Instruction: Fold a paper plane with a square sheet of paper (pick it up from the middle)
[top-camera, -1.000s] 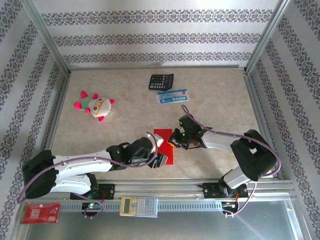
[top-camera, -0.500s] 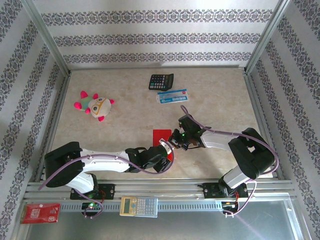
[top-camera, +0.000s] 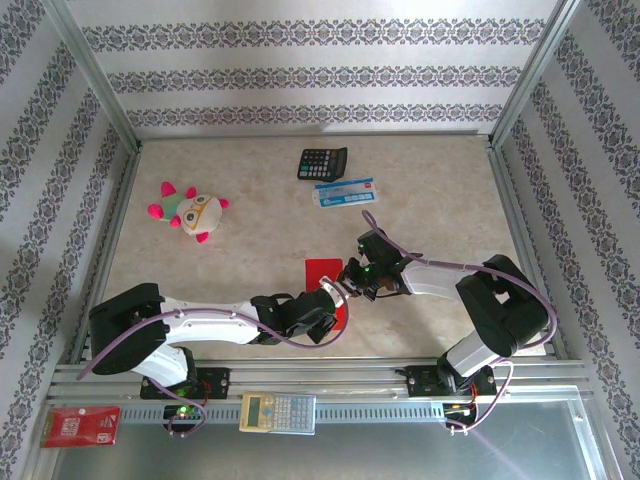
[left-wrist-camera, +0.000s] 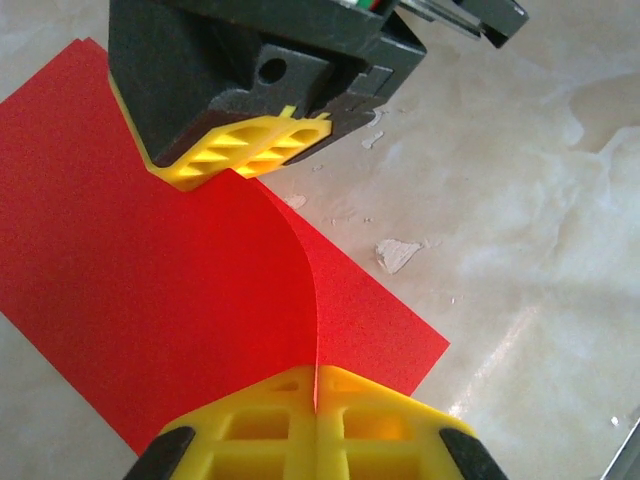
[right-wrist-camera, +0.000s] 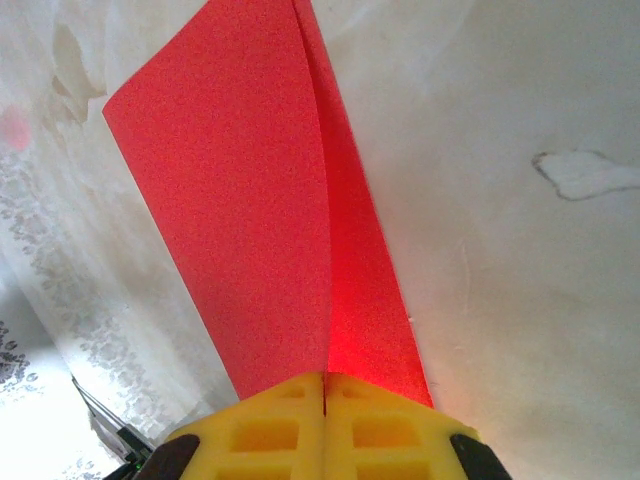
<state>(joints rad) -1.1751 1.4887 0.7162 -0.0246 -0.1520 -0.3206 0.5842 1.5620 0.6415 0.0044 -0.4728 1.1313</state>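
Observation:
The square sheet of paper (top-camera: 320, 271) is bright red and lies on the table between the two arms. A ridge is lifted up along its middle. My left gripper (left-wrist-camera: 316, 386) is shut on the near end of that ridge, its yellow fingertips (left-wrist-camera: 375, 410) pressed together on the paper (left-wrist-camera: 150, 270). My right gripper (right-wrist-camera: 325, 386) is shut on the ridge's other end, with the sheet (right-wrist-camera: 240, 190) running away from it. From above, the left gripper (top-camera: 333, 300) and right gripper (top-camera: 349, 281) almost meet over the sheet's right edge. The paper plane is out of view.
A black calculator (top-camera: 322, 162) and a blue-white packet (top-camera: 345, 192) lie at the back. A plush toy (top-camera: 190, 211) sits at the left. On the front rail lie a second calculator (top-camera: 278, 411) and a red printed packet (top-camera: 80, 425). Metal frame posts edge the table.
The left arm has come down to the sheet and its jaws have closed on the lifted ridge. The right gripper has kept its hold in place.

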